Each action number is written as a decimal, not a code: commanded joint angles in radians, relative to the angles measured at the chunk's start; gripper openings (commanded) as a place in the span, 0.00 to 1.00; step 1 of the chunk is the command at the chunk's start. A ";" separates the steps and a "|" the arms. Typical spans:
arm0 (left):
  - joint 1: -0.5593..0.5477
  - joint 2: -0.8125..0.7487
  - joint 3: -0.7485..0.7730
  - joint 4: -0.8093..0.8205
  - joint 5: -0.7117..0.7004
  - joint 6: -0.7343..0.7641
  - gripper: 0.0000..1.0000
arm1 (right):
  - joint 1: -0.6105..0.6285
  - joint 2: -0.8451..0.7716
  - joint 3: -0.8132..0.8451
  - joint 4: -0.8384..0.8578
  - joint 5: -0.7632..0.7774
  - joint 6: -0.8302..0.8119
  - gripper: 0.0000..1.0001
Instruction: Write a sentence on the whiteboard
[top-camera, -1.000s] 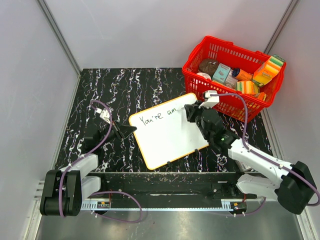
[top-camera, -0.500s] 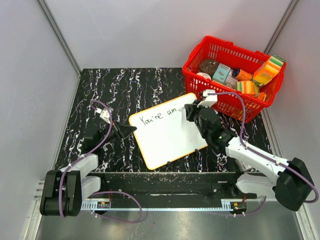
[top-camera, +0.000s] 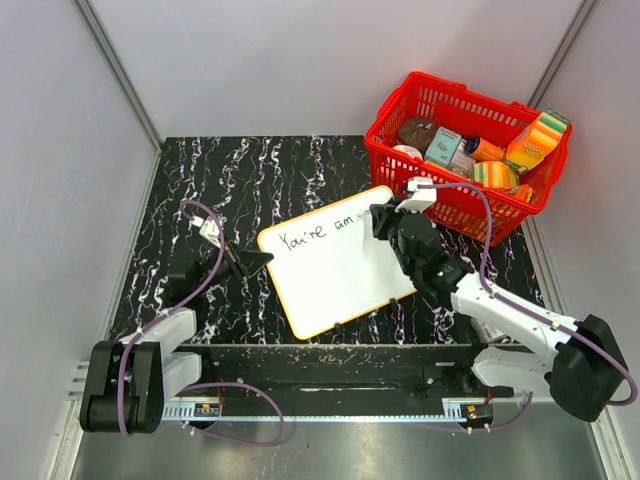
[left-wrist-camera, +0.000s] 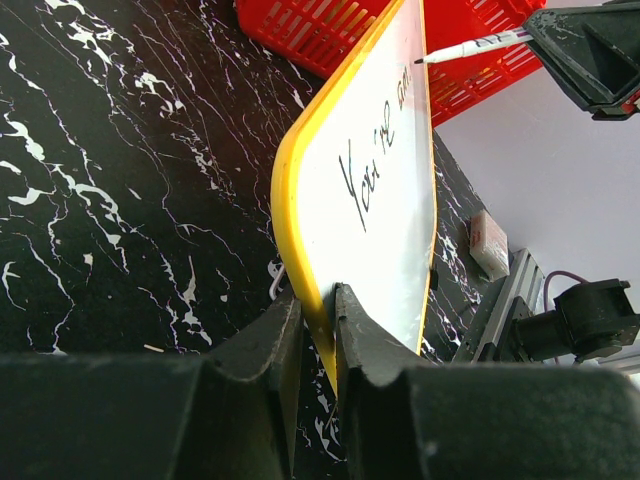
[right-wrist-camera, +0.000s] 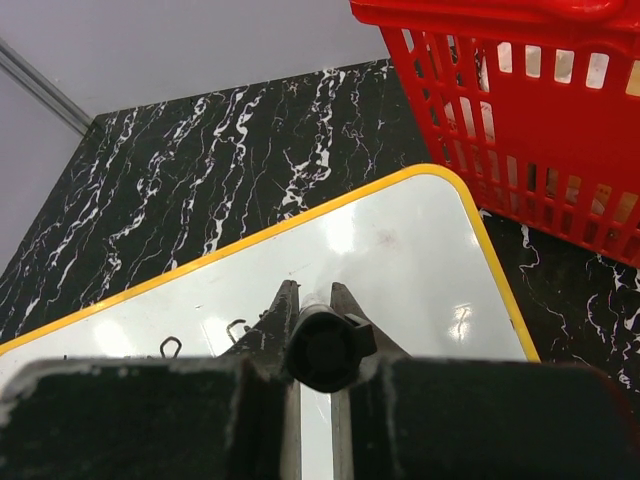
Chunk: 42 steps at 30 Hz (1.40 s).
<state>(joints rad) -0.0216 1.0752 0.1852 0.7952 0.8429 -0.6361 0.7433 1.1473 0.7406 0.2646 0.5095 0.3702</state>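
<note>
At the left of the black marbled tabletop (top-camera: 240, 175), the left claw (top-camera: 258, 258) pinches the yellow-rimmed corner of the whiteboard (top-camera: 335, 270), which lies mid-tabletop. "You're am" runs along the board's far edge. Further right, the right claw (top-camera: 383, 222) is clamped on a marker (left-wrist-camera: 470, 46), its tip poised by the last letter. A red basket (top-camera: 470, 212) sits just beyond. The sentence looks part-written. Next, the tip likely must press down and add letters rightward.

Red basket (top-camera: 392, 108) holding striped sponges (top-camera: 540, 135) and small packets, far right, black white-veined table (top-camera: 250, 170), grey walls
</note>
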 joint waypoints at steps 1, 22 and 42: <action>-0.005 -0.011 -0.010 0.025 0.008 0.075 0.00 | -0.002 0.009 0.048 0.076 0.027 -0.013 0.00; -0.005 -0.008 -0.010 0.029 0.008 0.073 0.00 | -0.005 0.029 0.028 0.053 -0.058 -0.013 0.00; -0.005 -0.008 -0.010 0.032 0.010 0.073 0.00 | -0.004 -0.008 -0.027 0.002 -0.032 0.009 0.00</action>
<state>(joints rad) -0.0216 1.0752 0.1852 0.7944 0.8433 -0.6361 0.7433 1.1416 0.7116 0.2787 0.4519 0.3744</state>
